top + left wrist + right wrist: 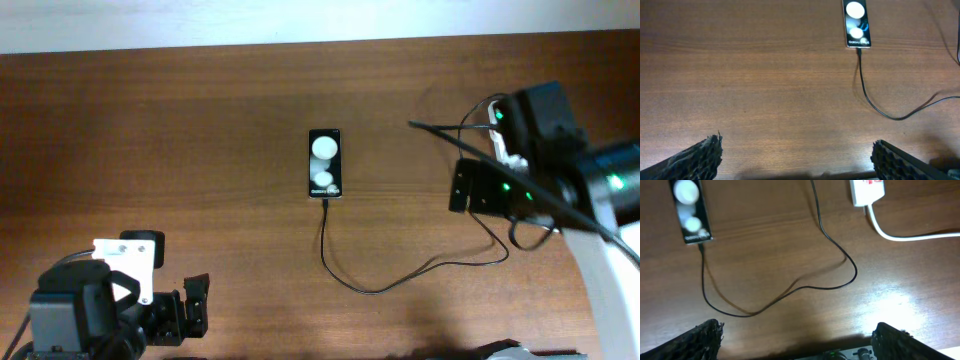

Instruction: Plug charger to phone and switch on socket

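The phone [325, 163] lies flat at mid-table, its two white circles showing; it also shows in the left wrist view [856, 22] and the right wrist view [689, 211]. The charger cable [372, 289] has its tip at the phone's near edge [858, 50] and loops right under my right arm; its plug is hidden. One end of the socket [867, 191] shows with red switches at the top of the right wrist view. My left gripper [185, 305] [795, 160] is open and empty at the front left. My right gripper [462, 187] [800, 340] is open and empty over the cable loop.
The socket's thick white cord [900, 236] runs off to the right. My right arm [590, 190] and its thicker black cables cover the table's right side and most of the socket in the overhead view. The table's far edge [200, 48] runs along the top.
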